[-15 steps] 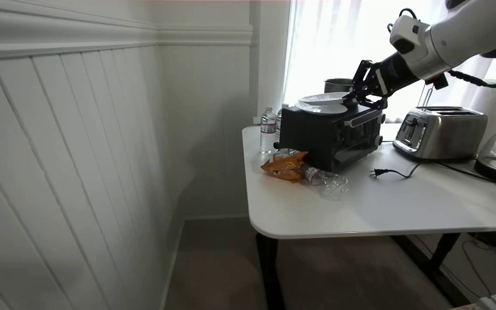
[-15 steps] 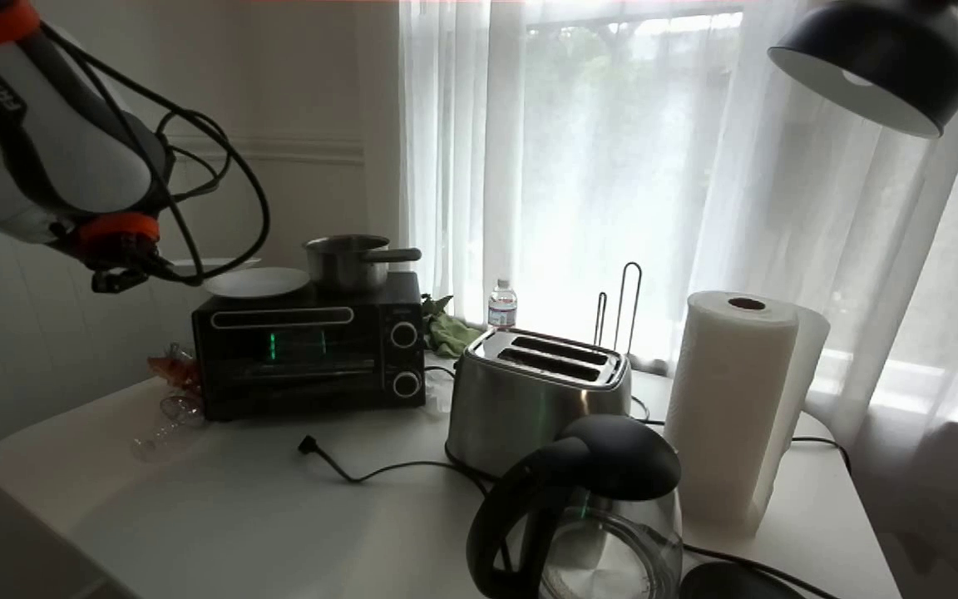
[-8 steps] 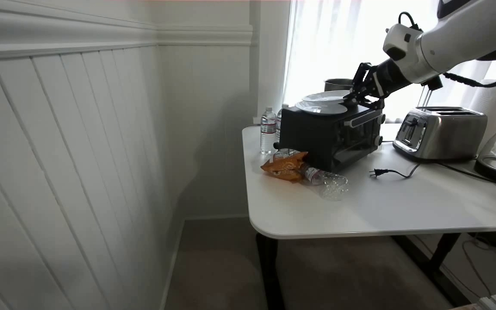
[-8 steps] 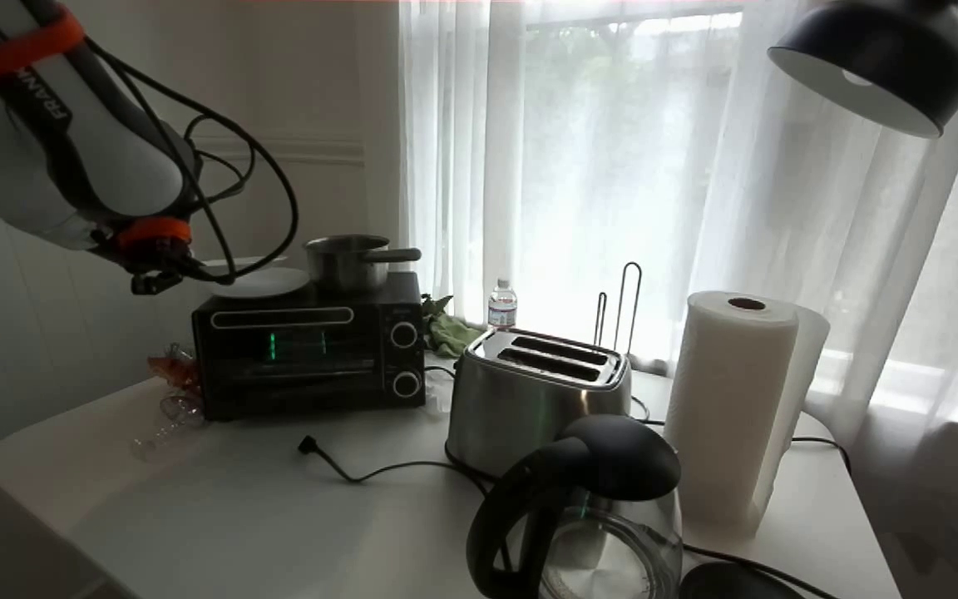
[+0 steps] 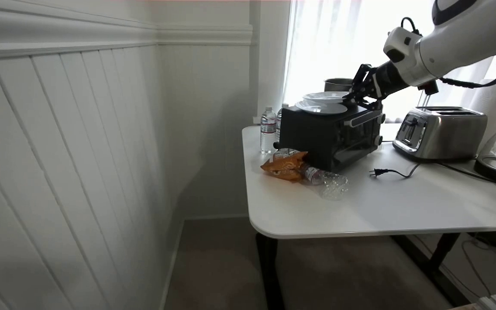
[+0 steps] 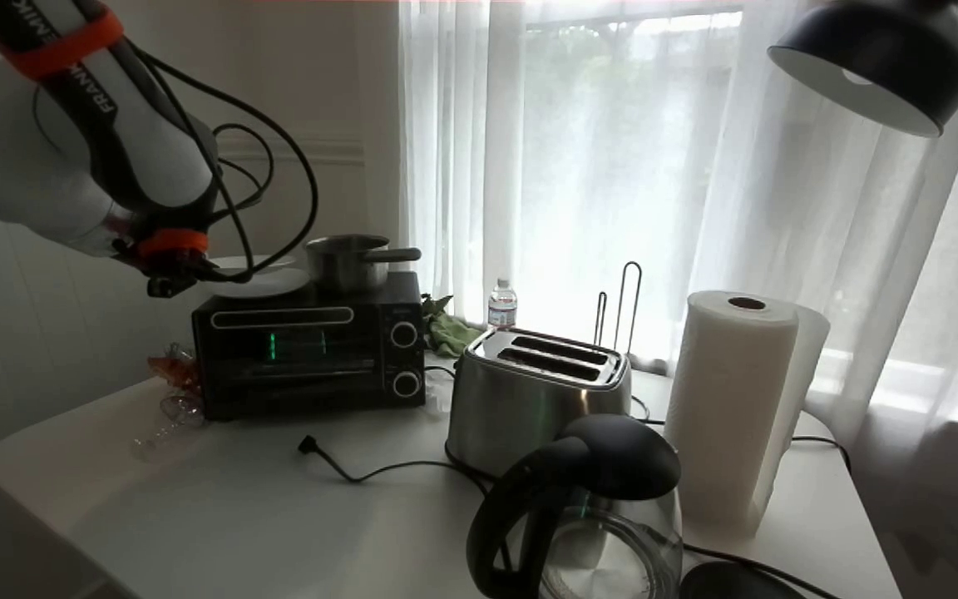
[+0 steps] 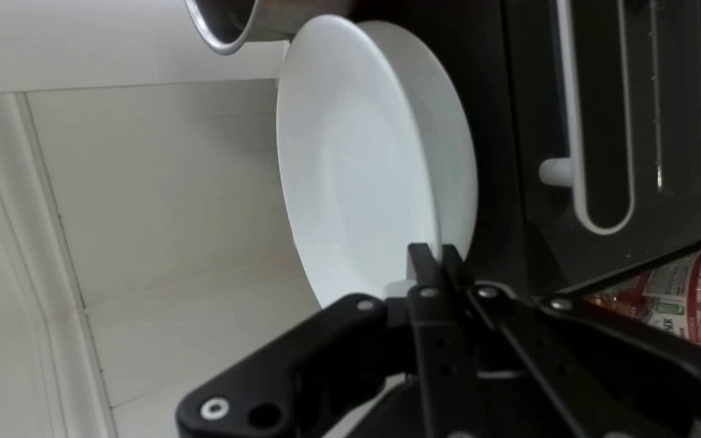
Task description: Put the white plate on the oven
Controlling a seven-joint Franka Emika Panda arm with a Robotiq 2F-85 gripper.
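Observation:
My gripper (image 7: 440, 250) is shut on the rim of a white plate (image 7: 350, 158), which is tilted in the wrist view. A second white plate (image 7: 449, 137) lies beneath it on top of the black oven (image 6: 304, 358). In an exterior view the held plate (image 5: 324, 97) is over the lying plate (image 5: 322, 108), close above the oven (image 5: 310, 135), with my gripper (image 5: 348, 100) at the plate's edge. I cannot tell whether the two plates touch. In an exterior view the held plate (image 6: 256, 262) is partly hidden by the arm and cable; the lying plate (image 6: 267, 284) shows below it.
A metal pot (image 6: 348, 264) stands on the oven beside the plates. A silver toaster (image 6: 529, 408), kettle (image 6: 587, 499) and paper towel roll (image 6: 728, 416) stand along the table. Water bottles (image 5: 268, 131) and an orange bag (image 5: 286, 167) lie or stand at the oven's side.
The held plate and gripper have shifted to the right in an exterior view, more over the lying plate. The grip stays shut. The lying plate, oven and pot have not moved.

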